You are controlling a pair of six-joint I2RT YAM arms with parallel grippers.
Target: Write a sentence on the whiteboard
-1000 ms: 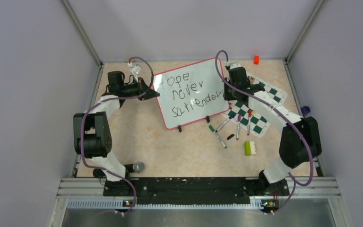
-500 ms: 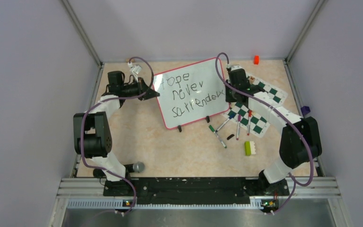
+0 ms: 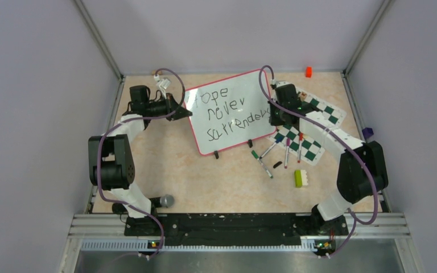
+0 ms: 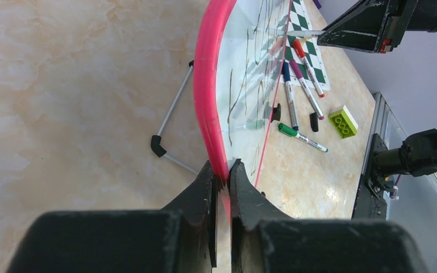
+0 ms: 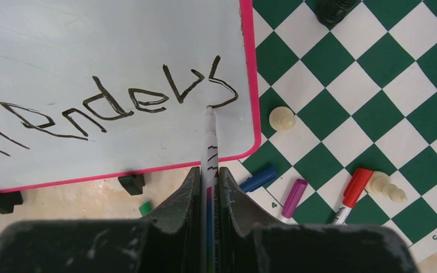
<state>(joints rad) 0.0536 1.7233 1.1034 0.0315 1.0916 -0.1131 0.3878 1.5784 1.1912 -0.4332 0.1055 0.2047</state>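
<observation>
You have: one whiteboard (image 3: 249,88), one sentence (image 3: 226,111) in three lines, two grippers.
Left gripper (image 4: 222,170) clenched on the whiteboard's left rim, mid-table; long axis left-right, right end farther back. Sentence's last letters half hidden from above. Right gripper (image 5: 209,170) grasps one marker (image 5: 209,142), tip at the final letter; four loose markers (image 3: 287,151) beside.

Likely lab: panel-walled cell (image 3: 28,114), aluminium rail (image 3: 91,223)

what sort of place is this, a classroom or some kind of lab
Most likely a robot lab test cell: plain lilac walls box in a beige marble-pattern tabletop, and two black-and-white robot arms bolted to a metal rail work on a glossy white, pink-rimmed whiteboard.
</observation>
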